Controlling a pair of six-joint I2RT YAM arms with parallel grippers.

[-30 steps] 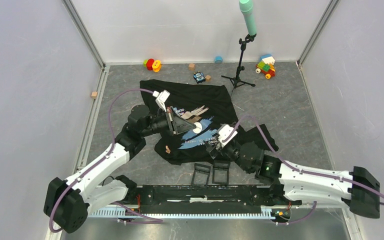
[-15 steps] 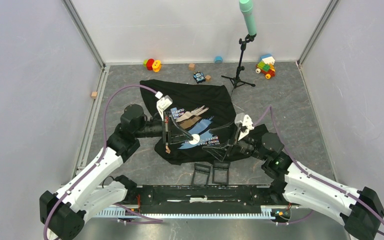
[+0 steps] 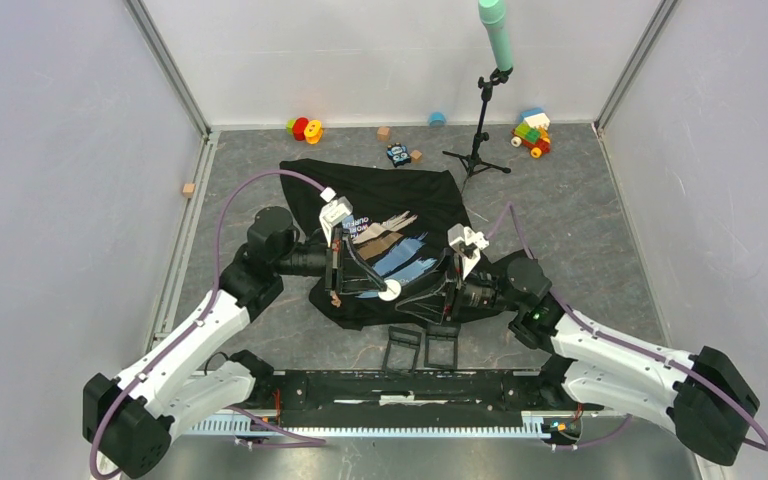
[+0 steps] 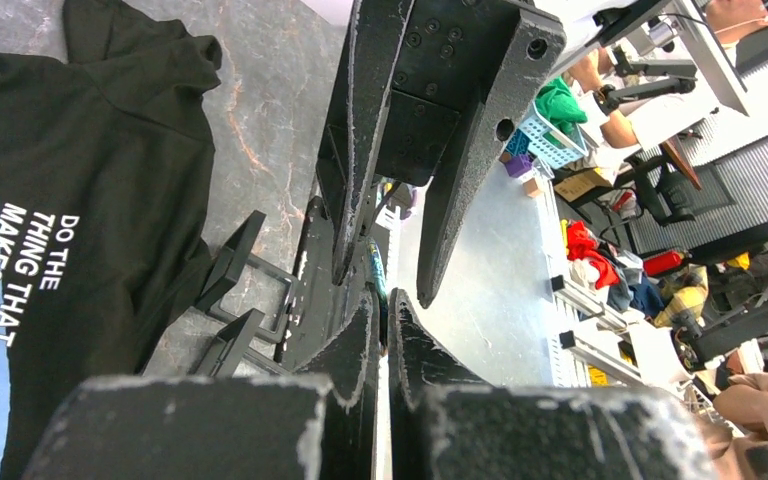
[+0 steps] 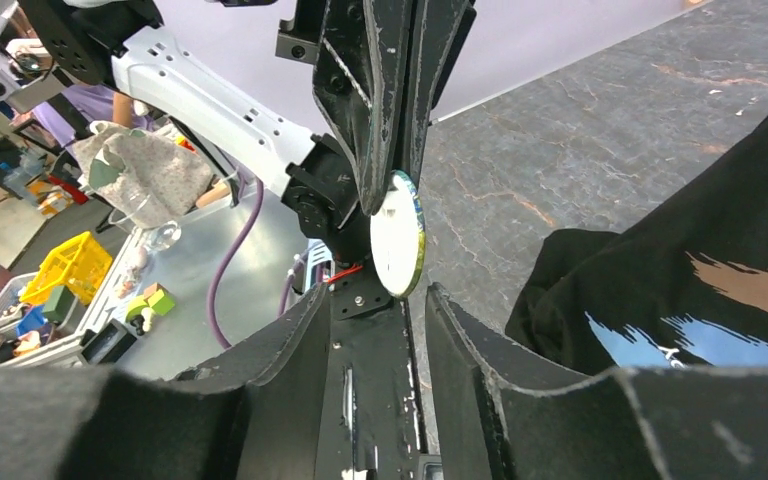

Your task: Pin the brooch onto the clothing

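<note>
1. The T-shirt (image 3: 420, 200) is spread, somewhat crumpled, on the counter (image 3: 580, 210) with its print upward.
2. The left arm is stretched in from the T-shirt's left side, with the forearm kept low.
3. The left tool (image 3: 382, 287) is clenched on the brooch (image 3: 389, 292), a white disc gripped at its rim, high above the T-shirt's near part.
4. The right arm is bent in from the T-shirt's right side, and the right tool (image 3: 412, 303) is pointed at the brooch (image 5: 398, 247).
5. The right tool (image 5: 377, 300) is closing, with its jaws partly open. The brooch is seen just ahead of the gap, apart from them.
</note>
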